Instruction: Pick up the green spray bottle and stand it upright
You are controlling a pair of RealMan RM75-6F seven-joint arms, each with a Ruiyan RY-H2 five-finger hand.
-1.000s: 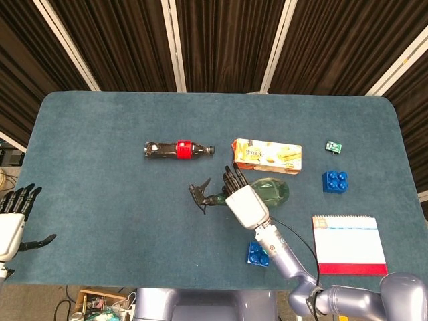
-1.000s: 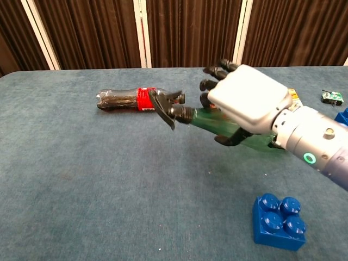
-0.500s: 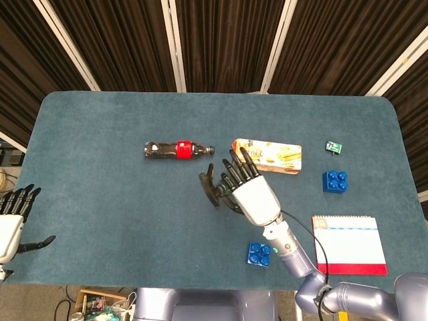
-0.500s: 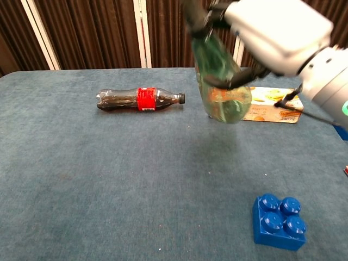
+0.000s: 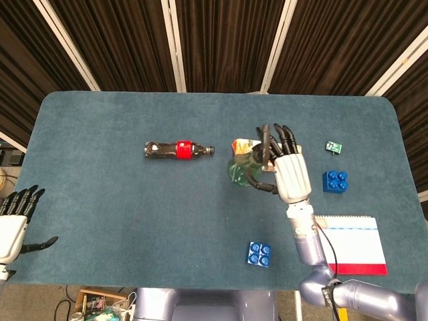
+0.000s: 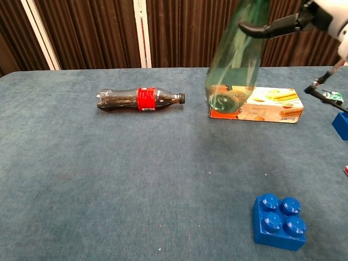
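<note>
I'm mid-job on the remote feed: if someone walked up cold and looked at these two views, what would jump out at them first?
Probably the green spray bottle, held in the air nearly upright by the right hand, its base hanging in front of the biscuit box at the far middle of the table. Next, the cola bottle with the red label, lying on its side to the left. The left hand waits idle off the table's near left edge.

A dark cola bottle (image 5: 178, 150) with a red label lies on its side on the blue-carpeted bench (image 5: 100, 200); a yellow biscuit box (image 6: 267, 111) lies flat to its right; a blue toy brick (image 5: 258, 254) sits near the front edge; another blue brick (image 5: 335, 181), a small green item (image 5: 334, 146) and a red-edged notepad (image 5: 349, 245) lie at the right.
</note>
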